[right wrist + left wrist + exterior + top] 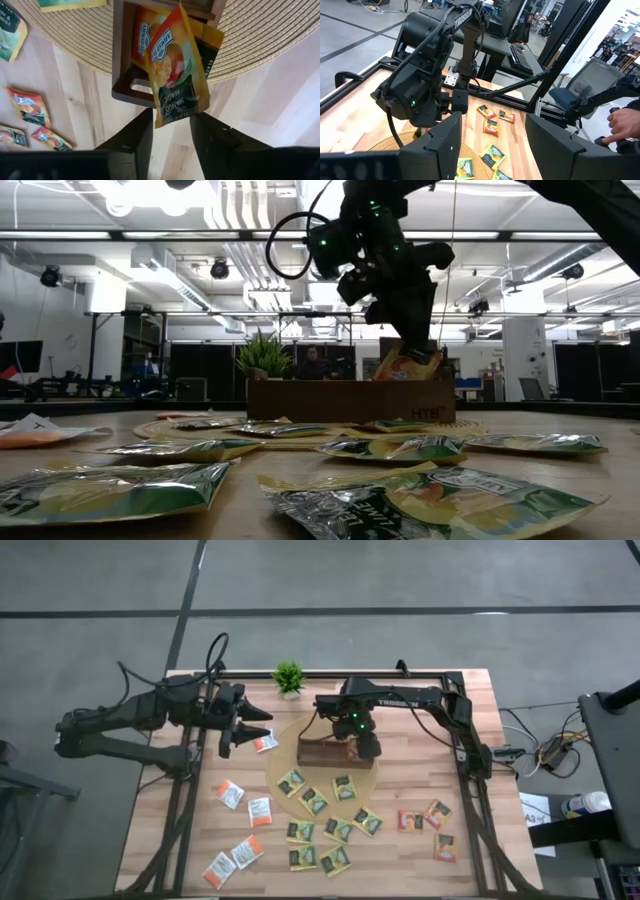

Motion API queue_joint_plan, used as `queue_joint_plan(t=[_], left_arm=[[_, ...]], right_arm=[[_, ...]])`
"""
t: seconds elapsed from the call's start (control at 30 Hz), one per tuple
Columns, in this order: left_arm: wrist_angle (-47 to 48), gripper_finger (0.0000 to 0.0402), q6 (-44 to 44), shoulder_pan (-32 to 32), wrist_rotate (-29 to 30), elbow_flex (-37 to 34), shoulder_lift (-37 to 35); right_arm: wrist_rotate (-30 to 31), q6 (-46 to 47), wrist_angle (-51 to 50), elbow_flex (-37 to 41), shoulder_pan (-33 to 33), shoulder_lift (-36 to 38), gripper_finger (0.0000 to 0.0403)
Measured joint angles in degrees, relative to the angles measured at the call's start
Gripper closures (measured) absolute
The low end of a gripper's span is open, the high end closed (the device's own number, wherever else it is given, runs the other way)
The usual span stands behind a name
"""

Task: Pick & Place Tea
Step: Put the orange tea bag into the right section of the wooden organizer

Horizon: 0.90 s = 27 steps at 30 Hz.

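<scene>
Sachet (176,70) betw. right end effector (171,131) fingers

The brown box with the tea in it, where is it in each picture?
High view: the brown tray lies mid-table on the round woven mat, under the right gripper.
Low view: it stands in the middle distance, the right gripper above its right end.
Left wrist view: hidden behind the right arm.
Right wrist view: its end is behind the orange mango sachet.
Shared landmark: the woven mat.
</scene>
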<state>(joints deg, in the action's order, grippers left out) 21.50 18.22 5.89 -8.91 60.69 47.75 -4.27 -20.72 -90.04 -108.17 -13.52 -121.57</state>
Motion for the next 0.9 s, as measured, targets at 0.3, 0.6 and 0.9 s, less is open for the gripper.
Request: queue_joint_plan(t=[0.3, 0.6, 0.9], left_arm=[[0.0, 0.0189, 0.0, 0.0, 0.0, 0.0, 0.0], [0.0, 0.0189, 0.11, -0.02, 0.0, 0.0, 0.0], [0.0, 0.0189, 0.18, -0.02, 0.0, 0.0, 0.0]], right_arm=[[-0.14, -0.23, 0.02, -4.15, -0.24, 0.1, 0.0263], [-3.28, -0.48, 0.15, -4.97, -2.93, 0.1, 0.0266], [-3.98, -0.39, 0.43, -4.97, -4.84, 0.1, 0.0267]])
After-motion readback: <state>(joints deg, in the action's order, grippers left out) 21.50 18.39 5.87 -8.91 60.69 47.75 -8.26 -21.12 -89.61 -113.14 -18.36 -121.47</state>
